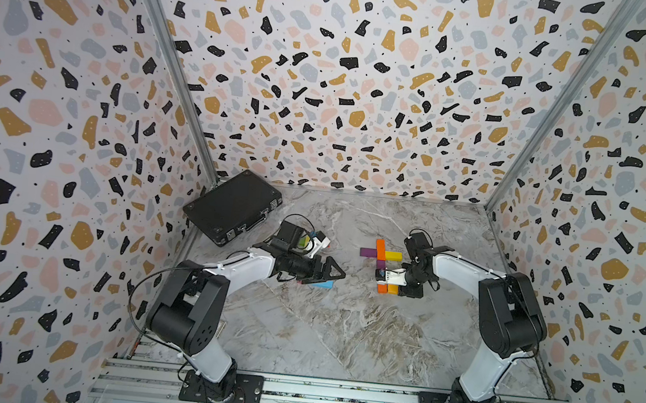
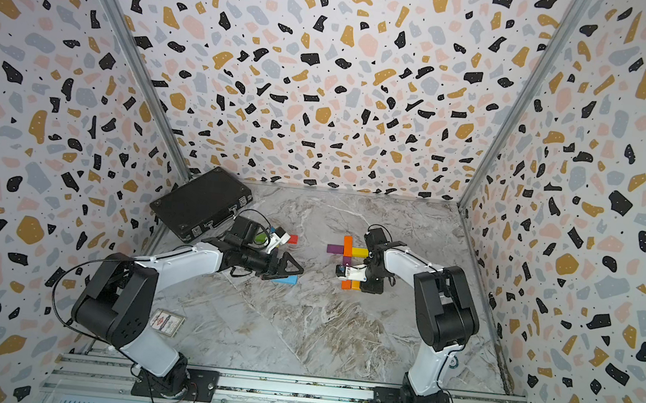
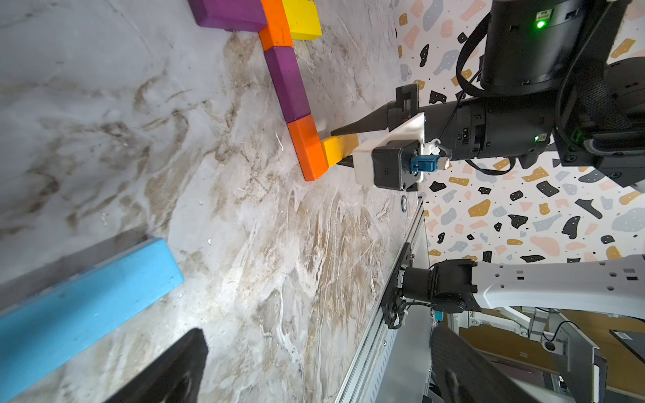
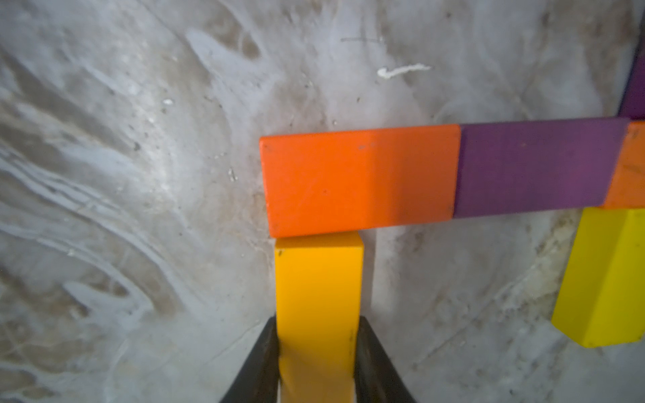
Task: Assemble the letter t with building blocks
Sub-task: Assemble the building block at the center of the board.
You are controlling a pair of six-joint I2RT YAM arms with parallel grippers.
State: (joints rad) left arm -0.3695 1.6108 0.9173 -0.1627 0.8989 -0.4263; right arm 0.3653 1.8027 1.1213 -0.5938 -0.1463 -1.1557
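The building blocks lie flat mid-table: an orange block (image 1: 380,248) crossed by a purple block (image 1: 366,252) and a yellow block (image 1: 393,255), then a purple stem block (image 1: 381,264) and a lower orange block (image 4: 359,181). My right gripper (image 4: 317,324) is shut on an amber block (image 4: 318,279) whose end touches that lower orange block's side. My left gripper (image 1: 336,273) hangs open and empty just above a light blue block (image 3: 80,300). A green block (image 1: 303,242) and a red block (image 2: 293,239) lie behind the left wrist, partly hidden.
A closed black case (image 1: 230,207) lies at the back left corner. A small card (image 2: 166,321) rests on the table beside the left arm's base. A metal rail (image 1: 334,391) runs along the front edge, and patterned walls close in three sides.
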